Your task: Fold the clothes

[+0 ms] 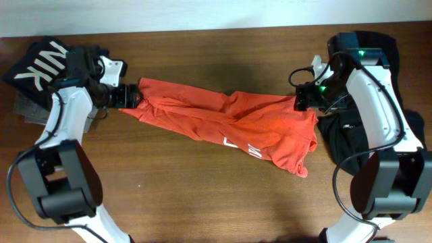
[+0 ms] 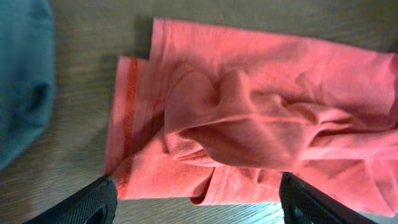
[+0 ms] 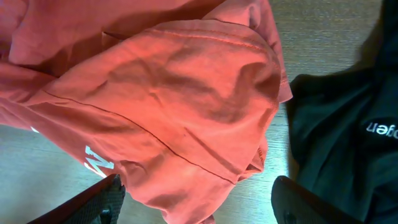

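Note:
The red-orange T-shirt (image 1: 229, 125) with white lettering lies crumpled across the middle of the table, stretched from left to right. My left gripper (image 1: 129, 96) is at its left end, open, fingers spread wide over the hem (image 2: 186, 186). My right gripper (image 1: 302, 100) is at its right end, open above the bunched fabric (image 3: 186, 106). A black garment with a small white logo (image 3: 348, 143) lies at the right under my right arm (image 1: 341, 135).
A black top with big white "NIK" letters (image 1: 44, 64) lies on a grey garment (image 1: 27, 104) at the far left corner. The wooden table (image 1: 202, 196) extends in front of the shirt.

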